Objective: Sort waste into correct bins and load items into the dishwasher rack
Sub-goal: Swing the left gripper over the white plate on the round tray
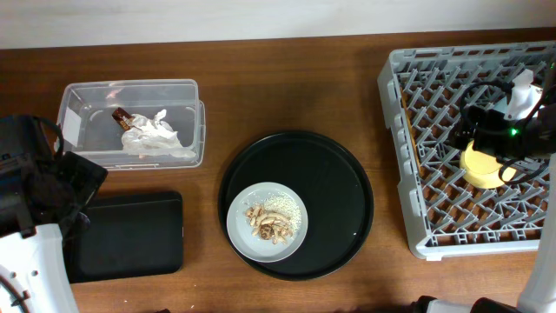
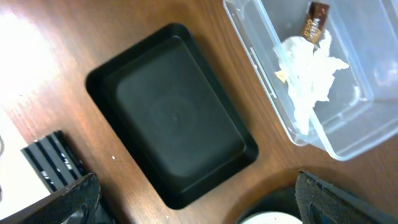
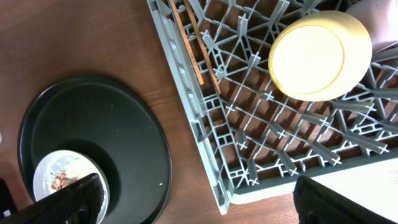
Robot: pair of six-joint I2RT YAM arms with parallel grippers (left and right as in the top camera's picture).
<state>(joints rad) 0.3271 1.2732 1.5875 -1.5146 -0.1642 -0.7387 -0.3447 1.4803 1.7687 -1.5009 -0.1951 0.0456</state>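
At the front of the desk, the pale plate carrying the food scraps sits on the near-left part of the round black tray, between the two arms. The left gripper hangs over the shallow black tray, jaws wide apart and empty. The plate lies just to its right, so this arm looks the nearer one. Farther back, the clear tub already holds the crumpled paper and wrapper. On the right, the right gripper hovers over the rack, spread wide and empty, near the yellow bowl and chopsticks.
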